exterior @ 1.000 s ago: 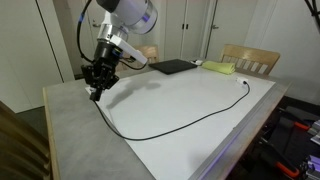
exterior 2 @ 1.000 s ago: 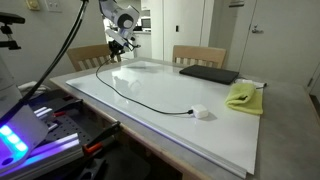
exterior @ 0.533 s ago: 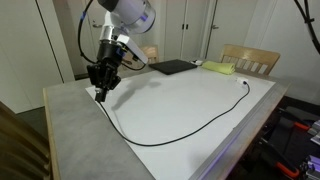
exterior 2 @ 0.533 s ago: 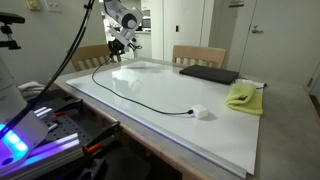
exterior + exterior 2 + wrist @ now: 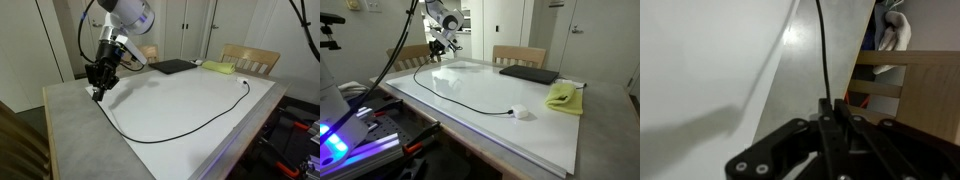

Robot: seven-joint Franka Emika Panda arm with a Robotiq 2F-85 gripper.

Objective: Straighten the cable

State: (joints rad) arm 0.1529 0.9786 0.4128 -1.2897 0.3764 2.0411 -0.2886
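Observation:
The cable [image 5: 170, 128] is a thin black cord lying in a long curve across the white table top, from my gripper at one end to a plug near the yellow cloth. It also shows in an exterior view [image 5: 460, 97]. My gripper [image 5: 97, 95] is shut on the cable's end close to the table's corner. In the wrist view the cable [image 5: 823, 50] runs straight away from between the closed fingers [image 5: 832, 112].
A flat black pad [image 5: 172, 67] and a yellow cloth [image 5: 221, 68] lie at the far side. A small white block [image 5: 519, 113] sits at the cable's other end. Wooden chairs [image 5: 519, 55] stand behind the table. The table edge [image 5: 70, 120] is near my gripper.
My gripper has shifted slightly along the table corner with the cable end in it; the cable's curve is almost the same.

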